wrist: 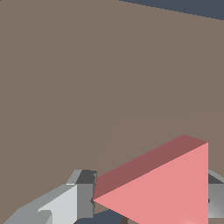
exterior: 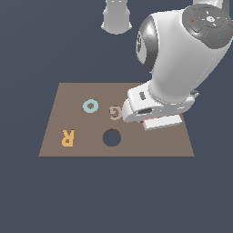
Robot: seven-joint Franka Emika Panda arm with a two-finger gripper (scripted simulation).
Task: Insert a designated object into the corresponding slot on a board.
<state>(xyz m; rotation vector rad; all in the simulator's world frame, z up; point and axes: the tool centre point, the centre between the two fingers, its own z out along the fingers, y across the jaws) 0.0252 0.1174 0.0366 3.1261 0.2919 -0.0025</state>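
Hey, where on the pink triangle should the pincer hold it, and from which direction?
Take the pink triangle across its thin side walls, coming straight down from above. It is a flat prism, so opposite edges give the fingers something to squeeze. The wrist view shows the pincer flanking it this way above the board; contact isn't clear.

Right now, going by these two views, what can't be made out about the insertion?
- Triangle slot: not visible in the exterior view, where the arm covers that part of the board; the wrist view shows only part of a blue-grey opening under the triangle.
- Pink triangle: cut off by the wrist view's edge; in the exterior view only a thin pink edge shows under the gripper.
- Fingers: partly hidden by the triangle; contact unclear.
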